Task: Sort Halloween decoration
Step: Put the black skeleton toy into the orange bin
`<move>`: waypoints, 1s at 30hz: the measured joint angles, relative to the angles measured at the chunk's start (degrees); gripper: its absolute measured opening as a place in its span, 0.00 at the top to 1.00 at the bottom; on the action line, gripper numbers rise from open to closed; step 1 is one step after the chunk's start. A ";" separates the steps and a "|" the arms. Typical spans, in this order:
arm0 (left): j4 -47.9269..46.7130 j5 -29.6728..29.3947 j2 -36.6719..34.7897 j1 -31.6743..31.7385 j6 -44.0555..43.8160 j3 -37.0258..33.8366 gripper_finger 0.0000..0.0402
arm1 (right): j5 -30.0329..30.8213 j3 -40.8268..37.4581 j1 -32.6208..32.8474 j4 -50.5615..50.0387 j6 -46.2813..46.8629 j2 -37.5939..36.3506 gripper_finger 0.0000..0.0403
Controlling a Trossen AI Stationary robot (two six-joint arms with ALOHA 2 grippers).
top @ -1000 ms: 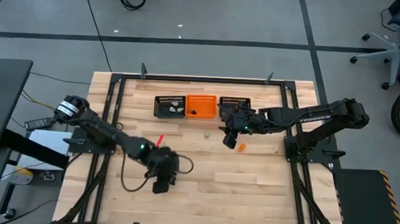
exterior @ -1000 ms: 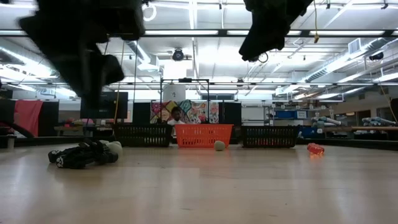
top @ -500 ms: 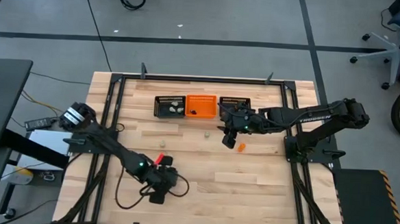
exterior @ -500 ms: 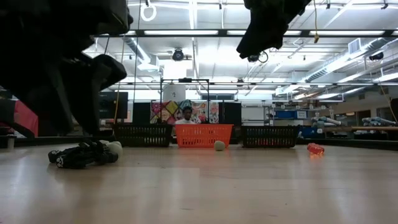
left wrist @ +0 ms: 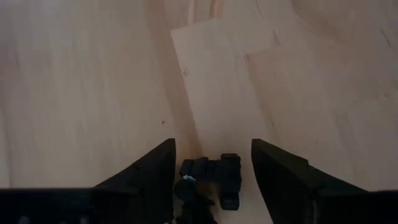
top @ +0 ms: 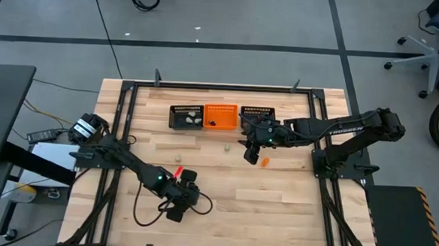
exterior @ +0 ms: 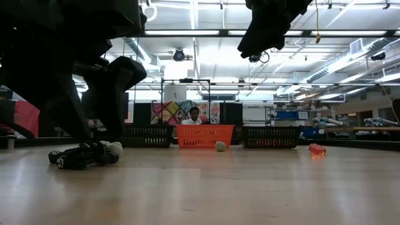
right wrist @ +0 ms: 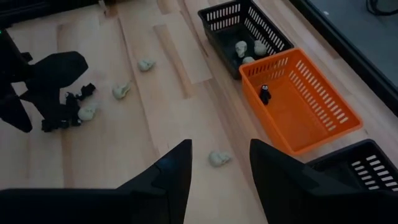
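Item one: my left claw (left wrist: pixel 211 168), low over the near part of the table (top: pixel 275 209), fingers (left wrist: pixel 149 171) spread wide with nothing between them. Just beneath and between them lies a black trinket (left wrist: pixel 211 180), a dark jointed clump resting on the wood; in the low view I cannot tell whether my fingers touch it.

Item two: one pale skull (exterior: pixel 115 147) touching that black clump, and two more pale skulls (right wrist: pixel 122 90) on the boards a little farther toward the baskets.

Item three: my right claw (right wrist: pixel 219 163), raised above the far part of the table near the baskets, fingers parted and empty. One pale skull (right wrist: pixel 217 158) lies on the wood below it.

Item four: an orange trinket (top: pixel 264 161) on the table beside my right claw.

Item five: three mesh baskets in a row along the far edge. The black basket (right wrist: pixel 227 28) holds three pale skulls. The orange basket (right wrist: pixel 311 106), touching it, holds one small black figure (right wrist: pixel 265 94). A second black basket (right wrist: pixel 367 168) sits on the orange one's other side.
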 joint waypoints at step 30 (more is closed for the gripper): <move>-3.54 2.77 4.11 0.24 -1.79 0.28 0.73 | 0.04 0.00 0.11 0.00 -0.04 0.04 0.59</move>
